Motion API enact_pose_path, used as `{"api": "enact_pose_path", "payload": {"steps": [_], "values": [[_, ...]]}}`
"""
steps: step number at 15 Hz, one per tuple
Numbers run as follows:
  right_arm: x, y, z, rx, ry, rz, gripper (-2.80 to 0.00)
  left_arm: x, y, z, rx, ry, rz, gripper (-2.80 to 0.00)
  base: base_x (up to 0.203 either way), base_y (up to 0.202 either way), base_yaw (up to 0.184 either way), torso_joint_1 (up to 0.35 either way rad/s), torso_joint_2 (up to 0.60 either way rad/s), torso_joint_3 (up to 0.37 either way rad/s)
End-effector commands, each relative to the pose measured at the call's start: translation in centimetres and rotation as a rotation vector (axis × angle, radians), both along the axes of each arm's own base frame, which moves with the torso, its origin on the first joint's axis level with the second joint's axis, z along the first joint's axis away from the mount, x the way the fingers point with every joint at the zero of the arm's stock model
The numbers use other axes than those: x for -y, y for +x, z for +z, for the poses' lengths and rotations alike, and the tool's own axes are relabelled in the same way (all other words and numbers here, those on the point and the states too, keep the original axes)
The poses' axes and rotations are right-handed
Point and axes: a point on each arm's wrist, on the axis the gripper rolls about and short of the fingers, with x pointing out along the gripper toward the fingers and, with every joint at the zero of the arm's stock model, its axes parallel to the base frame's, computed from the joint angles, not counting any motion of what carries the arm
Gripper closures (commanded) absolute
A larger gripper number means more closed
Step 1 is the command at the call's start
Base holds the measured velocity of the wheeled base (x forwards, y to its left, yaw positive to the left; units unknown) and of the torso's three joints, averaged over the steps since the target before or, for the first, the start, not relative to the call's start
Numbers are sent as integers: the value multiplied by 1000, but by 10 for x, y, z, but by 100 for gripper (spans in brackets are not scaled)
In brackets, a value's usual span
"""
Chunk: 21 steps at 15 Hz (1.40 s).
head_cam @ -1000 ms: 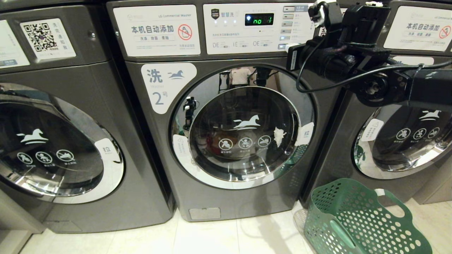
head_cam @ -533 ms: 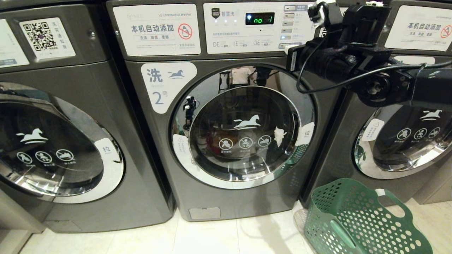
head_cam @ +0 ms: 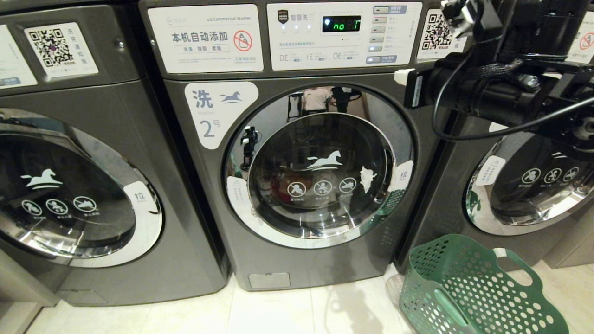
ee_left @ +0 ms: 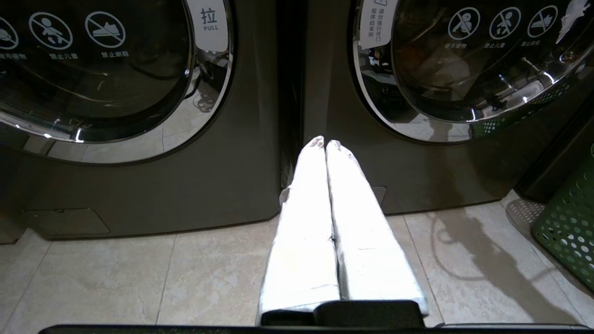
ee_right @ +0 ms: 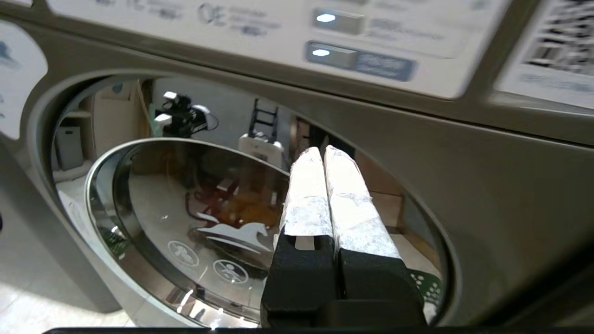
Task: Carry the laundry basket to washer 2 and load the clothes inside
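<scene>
Washer 2 (head_cam: 209, 116) stands in the middle, dark grey, with its chrome-ringed round door (head_cam: 320, 171) closed. Behind the door glass lie the clothes (ee_right: 232, 208), seen as red and orange cloth. The green laundry basket (head_cam: 464, 287) rests on the floor at the washer's lower right corner; what shows of its inside is bare plastic. My right gripper (head_cam: 401, 76) hovers shut and empty by the washer's upper right, just below the control panel; its taped fingertips (ee_right: 323, 150) point at the door's top rim. My left gripper (ee_left: 325, 143) is shut and empty, low over the floor, facing the gap left of washer 2.
An identical washer (head_cam: 69, 185) stands to the left and another (head_cam: 533, 185) to the right behind my right arm. The panel's green display (head_cam: 341, 24) is lit. Pale floor tiles (head_cam: 278, 311) run in front, and the basket is on the right arm's side.
My right arm has drawn back to the right and slightly up, away from the control panel buttons. Nothing else has moved.
</scene>
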Motion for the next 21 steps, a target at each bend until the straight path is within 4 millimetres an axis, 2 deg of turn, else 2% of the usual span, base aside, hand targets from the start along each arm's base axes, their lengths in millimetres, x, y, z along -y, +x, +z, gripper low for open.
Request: {"api": "enact_pose_path", "payload": {"steps": [1,5,7,9,13,17,18,21], "values": [[8,-18,15,39,25,-3,0,0,0,-2,-6,0,0,0,0,0,0,0,0,0],[5,-10,10,21,31,-9,0,0,0,-2,-5,-4,-1,0,0,0,0,0,0,0],[9,-17,4,-11,17,-38,0,0,0,-2,-5,-4,-1,0,0,0,0,0,0,0],[17,-31,-16,-107,-20,-69,0,0,0,-2,-5,-4,-1,0,0,0,0,0,0,0],[39,-74,-78,-318,-100,-155,0,0,0,-2,-3,-27,-1,0,0,0,0,0,0,0],[74,-120,-103,-389,-44,-268,0,0,0,-2,-3,-27,-1,0,0,0,0,0,0,0],[83,-135,-111,-407,-23,-263,0,0,0,-2,-3,-27,-1,0,0,0,0,0,0,0],[105,-193,-152,-473,12,-162,0,0,0,-2,-3,-27,-1,0,0,0,0,0,0,0]]}}
